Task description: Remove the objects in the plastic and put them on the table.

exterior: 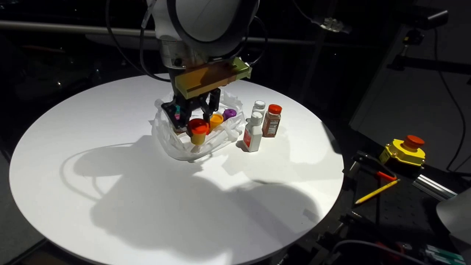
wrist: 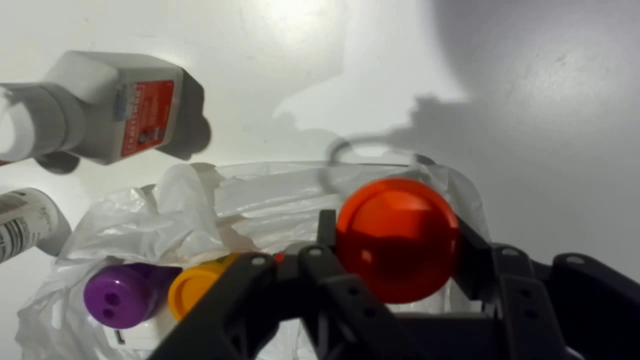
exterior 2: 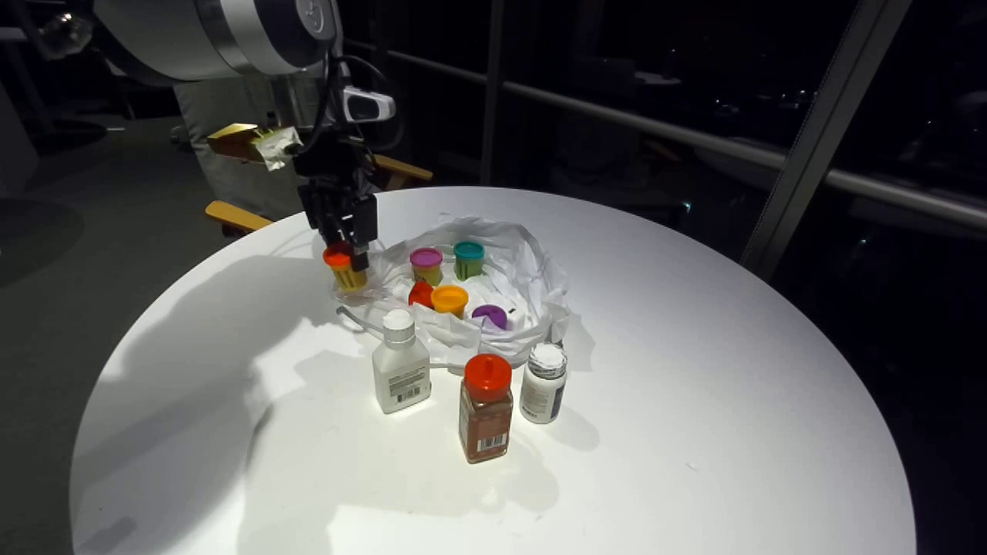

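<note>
1. The smooth, round surface (exterior 2: pixel 732 385) bore a wrinkled plastic bag (exterior 2: pixel 544 285).
2. At the bag's edge, the tool (wrist: pixel 398 240) clasped a cylindrical red-lidded tub (exterior 2: pixel 349 276).
3. Inside the bag sat an orange-lidded tub (exterior 2: pixel 449 300).
4. Near the bag stood a squarish, red-capped jar (exterior 2: pixel 486 422).

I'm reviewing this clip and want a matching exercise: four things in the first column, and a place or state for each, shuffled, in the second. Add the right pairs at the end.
Things
1. red-lidded tub with a yellow body
2. teal-lidded tub
3. reddish-brown jar
4. plastic bag

Places or states
A. standing upright on the table, outside the plastic bag
B. whitish, wrinkled and spread open
C. gripped by the end effector
D. inside the plastic bag, near a pink-lidded tub

Right pairs: 1-C, 2-D, 3-A, 4-B
</note>
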`<state>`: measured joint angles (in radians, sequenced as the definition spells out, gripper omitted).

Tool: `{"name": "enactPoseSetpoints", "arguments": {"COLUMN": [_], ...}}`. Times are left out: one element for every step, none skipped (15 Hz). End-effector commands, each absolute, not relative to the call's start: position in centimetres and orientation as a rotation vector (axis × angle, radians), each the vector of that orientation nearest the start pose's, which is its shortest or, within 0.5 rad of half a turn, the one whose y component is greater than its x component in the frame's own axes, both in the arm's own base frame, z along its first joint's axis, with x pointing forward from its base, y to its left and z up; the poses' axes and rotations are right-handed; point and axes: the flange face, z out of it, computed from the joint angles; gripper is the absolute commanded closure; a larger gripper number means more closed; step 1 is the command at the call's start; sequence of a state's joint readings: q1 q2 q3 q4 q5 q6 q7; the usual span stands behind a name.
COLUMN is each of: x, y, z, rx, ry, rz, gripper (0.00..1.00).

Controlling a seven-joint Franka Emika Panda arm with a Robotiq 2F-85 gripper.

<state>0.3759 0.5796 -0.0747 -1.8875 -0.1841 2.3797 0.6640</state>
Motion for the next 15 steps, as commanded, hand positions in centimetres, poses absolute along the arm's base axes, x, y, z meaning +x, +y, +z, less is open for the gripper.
{"name": "enactPoseSetpoints", "arguments": {"x": [57.0, 56.7, 56.5, 56.4, 56.3, 56.3, 56.4, 56.5, 56.6, 56.6, 56.5, 56.6, 56.6, 56.7, 56.8], "y": [18.4, 18.4, 18.4, 18.3, 18.3, 18.2, 18.0, 17.9, 17.7, 17.6, 17.5, 17.4, 17.3, 16.9, 16.6], "z": [20.2, 19.6, 19.1, 18.1, 17.4, 16.6, 16.0, 15.3, 14.6, 13.9, 13.4, 13.1, 13.4, 14.2, 15.4], "rx": [-3.298, -3.309, -3.315, -3.317, -3.324, -3.335, -3.345, -3.352, -3.351, -3.347, -3.353, -3.355, -3.354, -3.359, -3.356], "ry": [0.354, 0.354, 0.357, 0.346, 0.327, 0.319, 0.312, 0.31, 0.317, 0.315, 0.308, 0.308, 0.309, 0.329, 0.334], "rz": [0.068, 0.081, 0.09, 0.118, 0.136, 0.136, 0.141, 0.156, 0.167, 0.194, 0.209, 0.21, 0.198, 0.157, 0.113], "gripper": [0.72, 0.72, 0.72, 0.72, 0.72, 0.72, 0.72, 0.72, 0.72, 0.72, 0.72, 0.22, 0.2, 0.14, 0.05]}}
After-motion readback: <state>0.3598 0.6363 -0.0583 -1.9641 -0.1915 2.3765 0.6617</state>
